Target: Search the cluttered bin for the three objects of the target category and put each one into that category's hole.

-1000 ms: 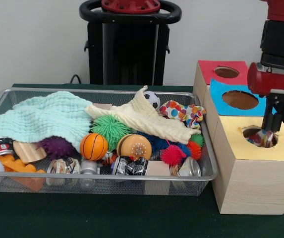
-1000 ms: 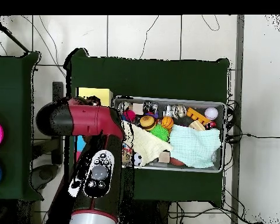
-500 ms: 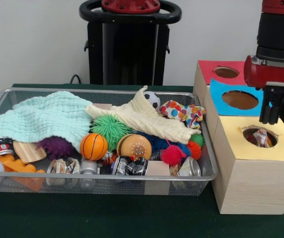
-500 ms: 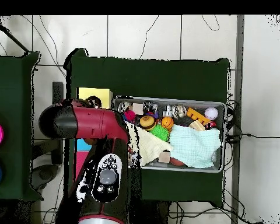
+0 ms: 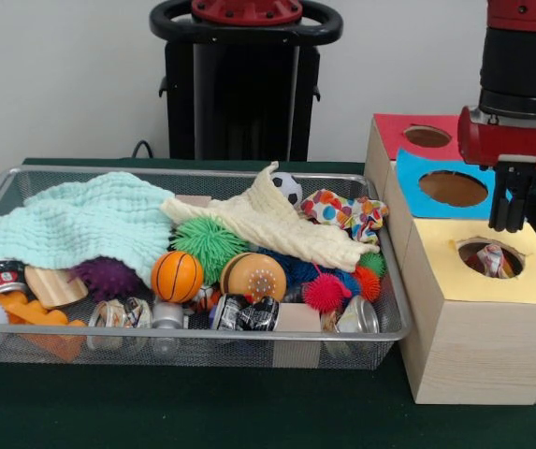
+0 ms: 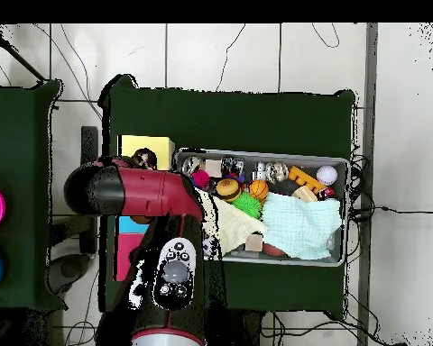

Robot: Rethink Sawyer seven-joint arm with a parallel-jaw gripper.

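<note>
The wire mesh bin (image 5: 249, 333) holds a jumble of toys and cloths. One polka-dot cloth (image 5: 347, 213) lies at its far right, on the other things. Another polka-dot cloth (image 5: 494, 263) sits inside the ragged round hole (image 5: 468, 250) in the yellow-topped box (image 5: 478, 323). My gripper (image 5: 508, 227) hangs just above that hole, closed and empty, clear of the cloth. In the overhead view my arm (image 6: 139, 191) covers the gripper and most of the boxes; the bin (image 6: 346, 216) and a corner of the yellow top (image 6: 148, 146) show.
The blue-topped box (image 5: 408, 178) and red-topped box (image 5: 389, 131) stand behind the yellow one. In the bin lie a mint green waffle cloth (image 5: 80, 224), a cream knitted cloth (image 5: 268, 224), a small basketball (image 5: 177, 276) and spiky balls (image 5: 210, 243).
My gripper has risen out of the yellow box's hole, leaving the polka-dot cloth inside. The bin's contents have not moved.
</note>
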